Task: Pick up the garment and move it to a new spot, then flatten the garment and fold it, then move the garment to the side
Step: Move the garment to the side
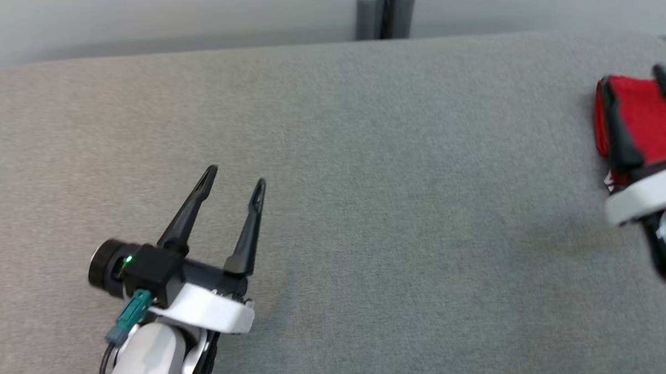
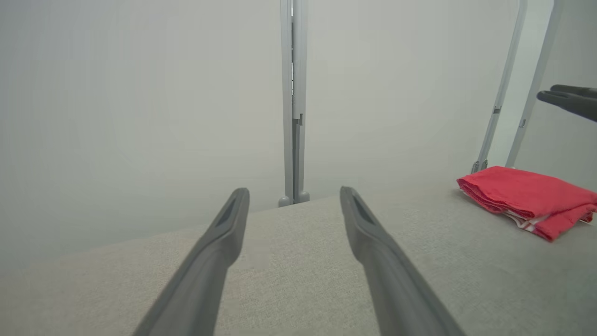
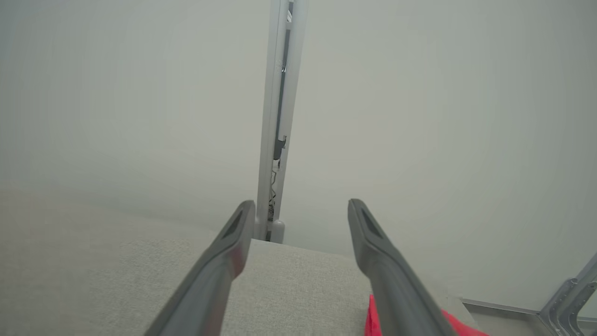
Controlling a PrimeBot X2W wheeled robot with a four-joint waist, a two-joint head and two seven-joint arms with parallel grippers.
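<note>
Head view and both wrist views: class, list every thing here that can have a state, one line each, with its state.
garment: folded, lying at the right end of the table, not held.
left gripper: open, empty, over the table.
right gripper: open, empty, above the garment, apart from it.

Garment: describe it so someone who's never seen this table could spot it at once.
Start with the grey table and go to its right end. There the garment lies folded into a thick pad, below the open right gripper. It is bright red with a white trim at one edge, against grey all around.
</note>
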